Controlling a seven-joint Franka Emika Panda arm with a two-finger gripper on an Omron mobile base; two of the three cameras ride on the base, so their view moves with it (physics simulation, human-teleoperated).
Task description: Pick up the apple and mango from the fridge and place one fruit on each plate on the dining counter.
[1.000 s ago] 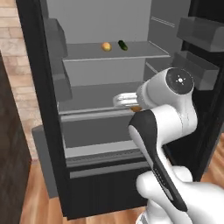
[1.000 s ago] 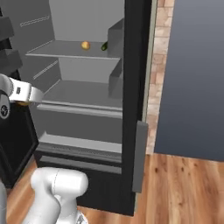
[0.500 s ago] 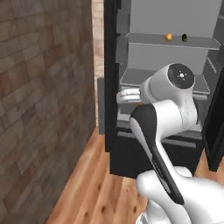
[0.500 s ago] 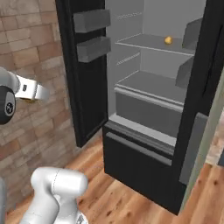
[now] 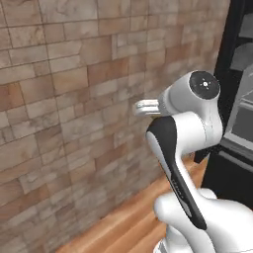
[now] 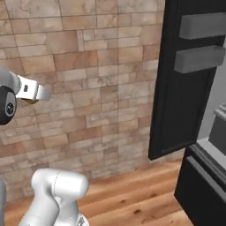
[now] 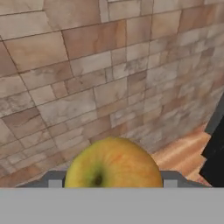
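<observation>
The end effector is clamped around a round yellow-orange apple, held out towards the brick wall. The black fridge stands open alongside. It should carry the fruit level and steady while turning, I'd say.
</observation>
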